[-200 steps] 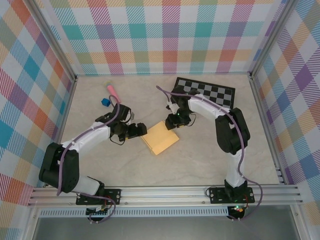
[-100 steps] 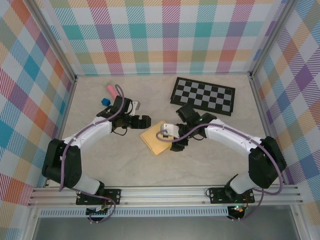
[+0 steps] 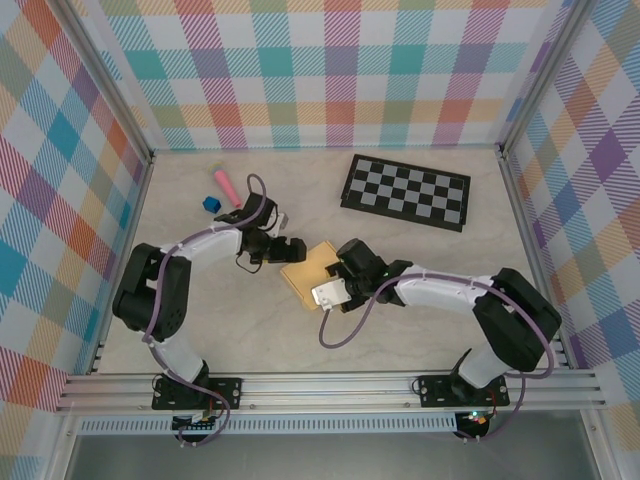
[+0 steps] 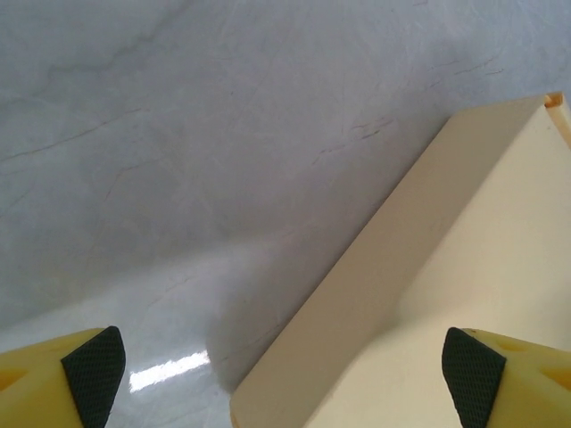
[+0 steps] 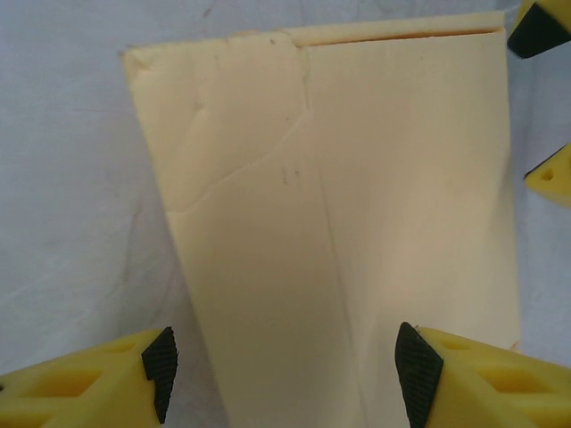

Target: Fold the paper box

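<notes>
Swung right gripper (image 3: pixel 330 288) round to the near side of the paper box (image 3: pixel 306 266) and left gripper (image 3: pixel 289 248) in to its far-left edge, jaws of both open and empty; left the box mid-table (image 3: pixel 400 325), seemingly folded shut, final pressing perhaps outstanding.

**Left arm** (image 3: pixel 195 250): white tube-shaped links between bulky black joint housings, with a black mounting plate (image 3: pixel 195 388) at the foot. A purple cable (image 3: pixel 152 328) runs loosely along its length.

**Right arm** (image 3: pixel 445 290): same build, white links and black joints. A second purple cable (image 3: pixel 350 337) sags in a wide loop, and a white block (image 3: pixel 328 294) sits near the wrist.

**Left gripper** (image 4: pixel 281 374): two bright yellow wedge-shaped fingers (image 4: pixel 40 388), each tipped with a black textured pad (image 4: pixel 94 374).

**Right gripper** (image 5: pixel 285 370): yellow prongs (image 5: pixel 482 379) with moulded recesses along the sides and matching black tips (image 5: pixel 161 366).
</notes>
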